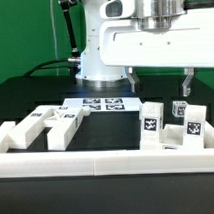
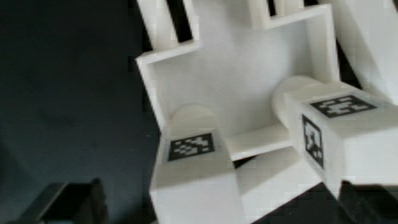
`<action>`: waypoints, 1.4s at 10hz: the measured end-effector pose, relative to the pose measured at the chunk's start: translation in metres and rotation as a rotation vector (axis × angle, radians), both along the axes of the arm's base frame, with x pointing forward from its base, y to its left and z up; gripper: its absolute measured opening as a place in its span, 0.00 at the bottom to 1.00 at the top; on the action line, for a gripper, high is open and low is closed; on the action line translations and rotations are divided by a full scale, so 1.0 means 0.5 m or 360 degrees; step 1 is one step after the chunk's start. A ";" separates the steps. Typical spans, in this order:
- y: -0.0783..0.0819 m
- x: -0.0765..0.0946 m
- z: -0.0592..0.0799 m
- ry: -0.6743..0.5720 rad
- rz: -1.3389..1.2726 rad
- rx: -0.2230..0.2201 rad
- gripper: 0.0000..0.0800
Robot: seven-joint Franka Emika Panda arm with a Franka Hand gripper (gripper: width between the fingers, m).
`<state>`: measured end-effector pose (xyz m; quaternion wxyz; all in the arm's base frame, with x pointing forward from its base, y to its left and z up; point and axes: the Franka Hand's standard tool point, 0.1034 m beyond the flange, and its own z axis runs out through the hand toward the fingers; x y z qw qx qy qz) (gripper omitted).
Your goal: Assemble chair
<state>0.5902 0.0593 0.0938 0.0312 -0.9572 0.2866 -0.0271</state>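
black table (image 1: 25,98) holds white chair parts (image 1: 156,125); fingers (image 1: 184,85) hang above them, spread wide, gripping nothing

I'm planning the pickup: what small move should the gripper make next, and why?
Probably lower straight down: the gripper hangs open and empty above the tagged white parts on the exterior view's right, touching none of them.

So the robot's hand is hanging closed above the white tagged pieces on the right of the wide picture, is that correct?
Not quite. The hand is open, not closed: the exterior view shows its two fingers standing wide apart. The rest holds: it hangs above the white tagged pieces on the exterior view's right.
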 end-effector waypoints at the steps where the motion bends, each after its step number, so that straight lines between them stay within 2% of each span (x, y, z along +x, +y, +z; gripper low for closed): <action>1: -0.003 -0.018 -0.016 0.0006 -0.0001 -0.0013 0.81; 4: -0.006 -0.035 -0.047 0.0010 0.0103 -0.0062 0.81; 8: -0.013 -0.032 -0.052 -0.0007 0.0149 -0.0075 0.81; 11: -0.029 -0.037 -0.094 -0.0015 0.0205 -0.0123 0.81; 14: -0.031 -0.034 -0.098 -0.0014 0.0204 -0.0126 0.81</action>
